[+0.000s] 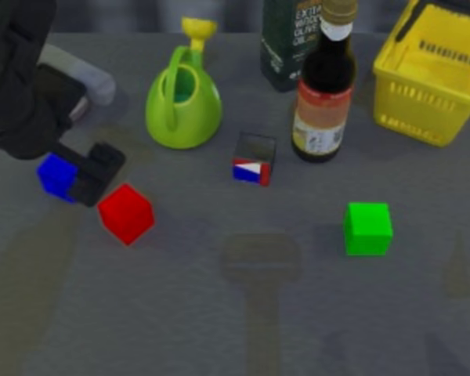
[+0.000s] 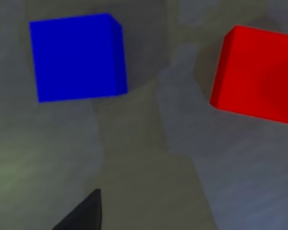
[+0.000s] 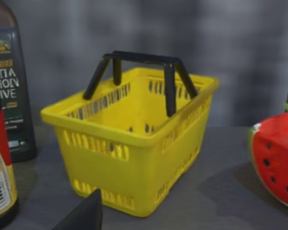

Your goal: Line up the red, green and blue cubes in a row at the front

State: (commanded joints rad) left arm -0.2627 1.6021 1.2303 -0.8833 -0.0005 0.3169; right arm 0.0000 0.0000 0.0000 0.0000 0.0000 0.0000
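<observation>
While the left arm was reaching over the worktop's (image 1: 219, 329) left side, its left end effector (image 1: 90, 176) was found low, between the blue cube (image 1: 57, 175) and the red cube (image 1: 126, 213). From the top view a dark finger lay just beside the blue cube; whether the fingers were spread or closed around it could not be told, since the left wrist view showed the blue cube (image 2: 77, 56) and red cube (image 2: 257, 74) resting apart on the surface, with only 1 fingertip (image 2: 84, 215) in sight. The green cube (image 1: 367, 228) sat well apart on the right side, in open room. The right end effector (image 3: 81, 215) was not seen from above; its wrist view faced a yellow basket (image 3: 134, 143), and its opening could not be told.

The step in hand was judged to be the pickup of the red cube. For a sound grasp, the fingers should be squared to 2 opposite faces and centred before closing, as the blue cube lay near enough to be nudged.

Open room was noted across the whole front strip. Behind stood a green watering can (image 1: 182, 98), a patterned cube (image 1: 253, 159) and a dark bottle (image 1: 323, 86), all to be kept clear of.
</observation>
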